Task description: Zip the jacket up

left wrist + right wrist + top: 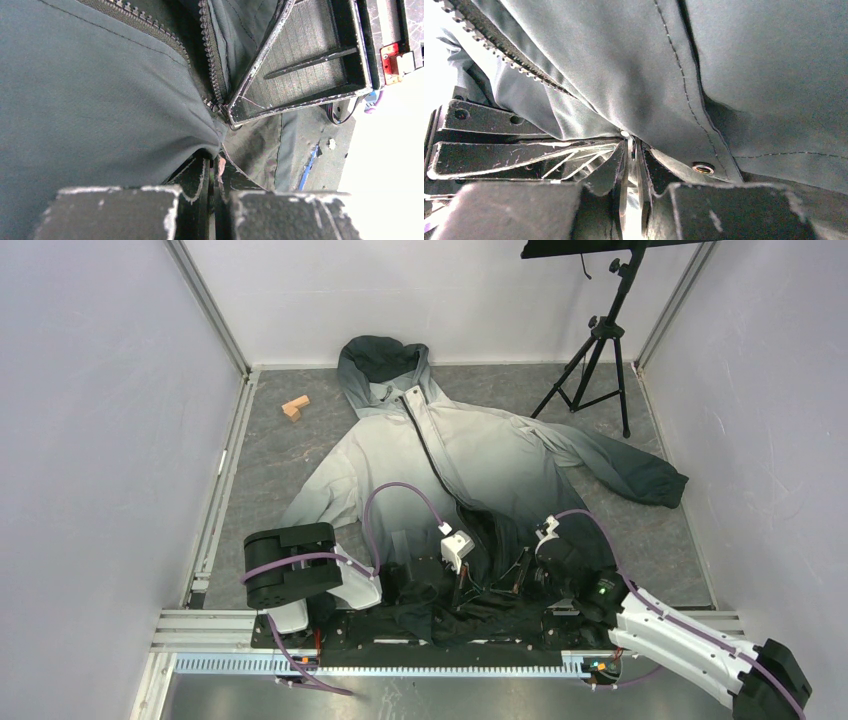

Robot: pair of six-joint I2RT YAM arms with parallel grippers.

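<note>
1. Jacket (480,455), top view: it lies spread flat on the grey table (270,480), hood at 12 o'clock and hem at 6 o'clock by the arm bases. Its zipper (432,440) is one dark line near the collar and splays apart toward the hem. The left gripper (462,588) and right gripper (520,572) meet at the hem, tips near each other; I cannot tell the finger state from here. Wood blocks (295,407) lie at 10 o'clock, well apart from the hood. A tripod (598,350) stands at 2 o'clock, near a sleeve.
2. Left wrist view: at 6 o'clock the left gripper (215,162) has its fingers pressed together on a pinch of jacket (90,110) cloth at the foot of the zipper (214,65). A right-gripper finger (305,60) enters from 1 o'clock, its tip at the teeth's lower end, hiding the cloth behind it.
3. Right wrist view: at 6 o'clock the right gripper (631,150) is clamped on the jacket (749,75) edge, fingers together. A metal eyelet (702,167) sits just beside it at 3 o'clock. A left-gripper finger (524,155) reaches in from 9 o'clock. Zipper teeth (489,45) run across 10 o'clock.
</note>
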